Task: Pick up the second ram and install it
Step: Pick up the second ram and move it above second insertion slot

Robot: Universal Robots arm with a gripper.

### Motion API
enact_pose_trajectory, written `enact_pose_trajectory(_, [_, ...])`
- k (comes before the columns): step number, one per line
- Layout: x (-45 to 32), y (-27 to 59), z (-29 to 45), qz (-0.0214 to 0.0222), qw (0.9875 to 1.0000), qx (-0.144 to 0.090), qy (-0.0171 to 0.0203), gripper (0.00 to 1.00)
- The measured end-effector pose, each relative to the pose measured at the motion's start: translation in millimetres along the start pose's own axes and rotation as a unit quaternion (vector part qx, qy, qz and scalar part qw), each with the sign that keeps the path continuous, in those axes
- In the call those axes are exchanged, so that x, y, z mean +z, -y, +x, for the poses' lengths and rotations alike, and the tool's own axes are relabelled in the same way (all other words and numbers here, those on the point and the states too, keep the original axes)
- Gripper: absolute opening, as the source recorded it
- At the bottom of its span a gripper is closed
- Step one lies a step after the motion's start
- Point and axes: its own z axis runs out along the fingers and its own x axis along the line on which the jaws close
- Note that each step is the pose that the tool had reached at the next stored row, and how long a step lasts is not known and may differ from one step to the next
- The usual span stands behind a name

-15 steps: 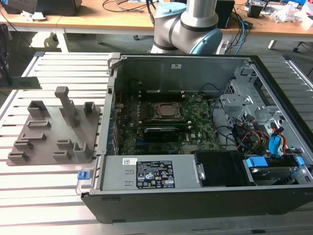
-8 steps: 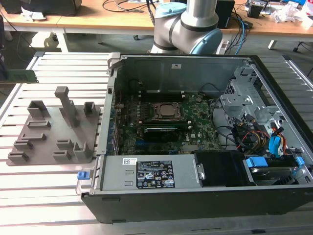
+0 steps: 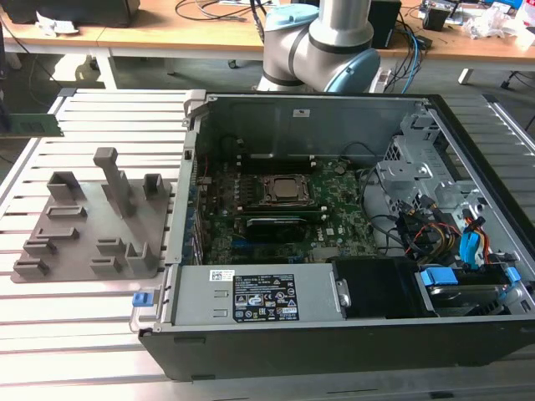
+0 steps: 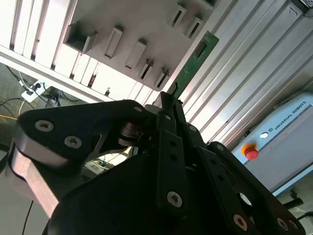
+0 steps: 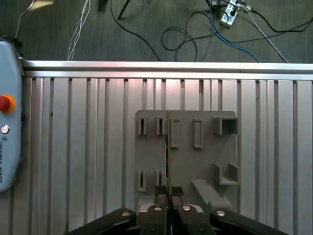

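Note:
The second ram [image 4: 196,53], a thin green board with a dark chip, sticks out from between my gripper's [image 4: 171,98] black fingers, which are shut on its lower end. In the first wrist view the ram [image 5: 167,147] appears edge-on, rising from the gripper [image 5: 168,192] above the grey fixture tray [image 5: 205,161]. In the exterior view the ram [image 3: 33,125] hangs in the air at the far left, above the slatted table and behind the tray [image 3: 84,251]. It is well apart from the motherboard [image 3: 334,225] inside the open computer case.
The open case [image 3: 318,109] holds the CPU socket [image 3: 284,190], cables and a drive cage at the exterior view's right. Upright posts [image 3: 113,180] stand on the fixture tray. A grey pendant with a red button [image 5: 5,104] lies on the slatted aluminium table [image 5: 73,147].

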Motion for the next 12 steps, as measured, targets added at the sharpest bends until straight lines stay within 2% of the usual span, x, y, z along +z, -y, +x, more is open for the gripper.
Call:
enact_pose_trajectory(2, [-0.2,2.1,0.0,-0.0001,1.0,0.0,-0.0001,0.14])
enact_pose_trajectory(7, [-0.8,16.6,0.3,-0.0001,1.0,0.0,-0.0006,0.14])
enact_pose_trajectory(12, [-1.9,42.5,0.8,-0.0001,1.0,0.0,-0.0019,0.14])
